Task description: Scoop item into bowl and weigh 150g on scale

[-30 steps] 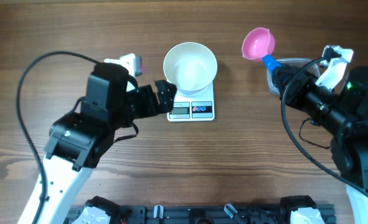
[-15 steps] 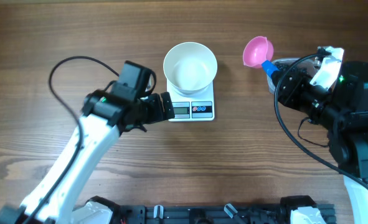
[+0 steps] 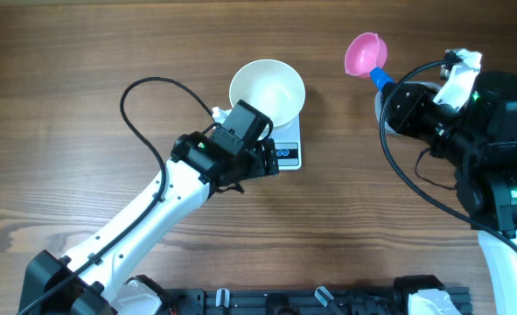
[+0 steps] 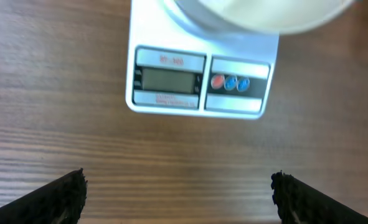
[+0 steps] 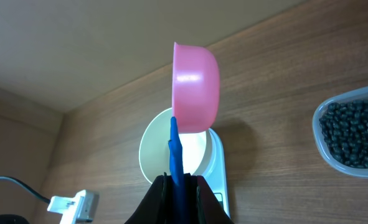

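Note:
The white bowl [image 3: 268,92] stands empty on the white scale [image 3: 288,154]. My left gripper [image 3: 263,163] hovers open over the scale's front left part, hiding its display from above. In the left wrist view the scale [image 4: 199,84] lies just ahead of the gripper [image 4: 177,186], with bare wood between the wide-apart fingers and the bowl [image 4: 258,12] at the top edge. My right gripper [image 3: 394,94] is shut on the blue handle of a pink scoop [image 3: 365,54], which looks empty. The right wrist view has the scoop [image 5: 196,87] upright above the gripper [image 5: 177,183]. The item, black beans [image 5: 352,134], fills a clear tub at the right.
A white camera mount sits on my left wrist, mostly hidden under my left arm from above. The left arm's black cable [image 3: 144,96] loops over the table. The clear tub sits largely under my right arm in the overhead view.
My left arm has swung to the right, bringing its open gripper from beside the scale to over its front. The right gripper has moved the scoop slightly away from me.

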You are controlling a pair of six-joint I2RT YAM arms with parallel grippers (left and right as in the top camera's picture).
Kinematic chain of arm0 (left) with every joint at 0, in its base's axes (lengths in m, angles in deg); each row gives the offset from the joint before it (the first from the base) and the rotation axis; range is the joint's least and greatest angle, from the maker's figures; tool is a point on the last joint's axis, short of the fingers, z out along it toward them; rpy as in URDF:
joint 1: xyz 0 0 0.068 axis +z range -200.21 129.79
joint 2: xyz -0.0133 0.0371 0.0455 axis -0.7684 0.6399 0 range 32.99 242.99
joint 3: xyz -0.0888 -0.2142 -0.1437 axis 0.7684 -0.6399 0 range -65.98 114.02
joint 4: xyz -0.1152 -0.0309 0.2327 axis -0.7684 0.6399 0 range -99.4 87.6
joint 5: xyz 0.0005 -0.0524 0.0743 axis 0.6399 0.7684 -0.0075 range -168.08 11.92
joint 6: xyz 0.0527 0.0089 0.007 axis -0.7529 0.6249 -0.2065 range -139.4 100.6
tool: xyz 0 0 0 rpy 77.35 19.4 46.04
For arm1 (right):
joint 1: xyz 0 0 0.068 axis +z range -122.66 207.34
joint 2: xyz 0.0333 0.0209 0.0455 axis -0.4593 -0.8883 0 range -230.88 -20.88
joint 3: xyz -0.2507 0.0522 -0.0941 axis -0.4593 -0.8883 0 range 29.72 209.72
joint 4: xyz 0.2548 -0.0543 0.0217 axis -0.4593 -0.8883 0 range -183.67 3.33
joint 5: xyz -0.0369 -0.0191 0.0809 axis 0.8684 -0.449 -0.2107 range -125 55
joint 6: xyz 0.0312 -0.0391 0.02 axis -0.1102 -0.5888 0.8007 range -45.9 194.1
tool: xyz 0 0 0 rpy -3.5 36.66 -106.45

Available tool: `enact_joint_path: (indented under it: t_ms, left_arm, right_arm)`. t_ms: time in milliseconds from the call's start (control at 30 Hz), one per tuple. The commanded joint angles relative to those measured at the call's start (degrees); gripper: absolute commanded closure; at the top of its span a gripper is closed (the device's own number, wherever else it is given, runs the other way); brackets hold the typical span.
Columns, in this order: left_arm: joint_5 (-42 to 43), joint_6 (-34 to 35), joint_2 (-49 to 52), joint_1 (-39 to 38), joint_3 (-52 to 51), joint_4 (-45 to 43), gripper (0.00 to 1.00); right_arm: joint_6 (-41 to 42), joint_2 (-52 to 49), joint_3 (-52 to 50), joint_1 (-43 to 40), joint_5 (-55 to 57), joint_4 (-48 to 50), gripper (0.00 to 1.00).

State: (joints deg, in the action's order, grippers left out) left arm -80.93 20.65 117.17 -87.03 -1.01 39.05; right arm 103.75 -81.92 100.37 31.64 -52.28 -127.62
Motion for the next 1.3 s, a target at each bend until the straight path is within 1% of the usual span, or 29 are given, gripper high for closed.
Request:
enact_joint_path:
  t_ms: [0,233,300,467,567,633,733,1267]
  left_arm:
    - [-3.5,2.7,3.8,-0.2,-0.3,-1.7,0.00]
    - [-3.5,2.2,12.0,-0.2,-0.3,-5.5,0.00]
    - [-3.8,2.2,14.3,-0.2,-0.3,-7.2,0.00]
    - [-5.8,2.2,17.5,-0.2,-0.3,-9.1,0.00]
    - [-5.8,2.1,17.9,-0.2,-0.3,-9.6,0.00]
    - [-5.8,-0.3,18.3,-0.2,-0.3,-10.6,0.00]
    - [-5.8,-0.4,19.3,-0.2,-0.3,-12.5,0.00]
    - [-5.8,-0.4,21.9,-0.2,-0.3,-15.1,0.00]
  right_arm:
    - [-0.1,0.3,1.4,-0.2,1.0,1.4,0.96]
    - [-0.1,0.3,1.4,-0.4,1.0,4.2,0.96]
    - [-1.2,0.3,1.4,-0.4,0.9,5.1,0.96]
    - [-1.2,0.3,1.4,-0.4,1.0,5.6,0.96]
    - [-1.1,0.3,1.4,-0.4,0.9,5.6,0.96]
    - [-1.1,0.3,1.4,-0.4,0.7,5.8,0.95]
    - [-1.1,0.3,1.4,-0.4,0.7,6.2,0.96]
    - [-1.0,0.3,1.4,-0.4,0.7,7.1,0.96]
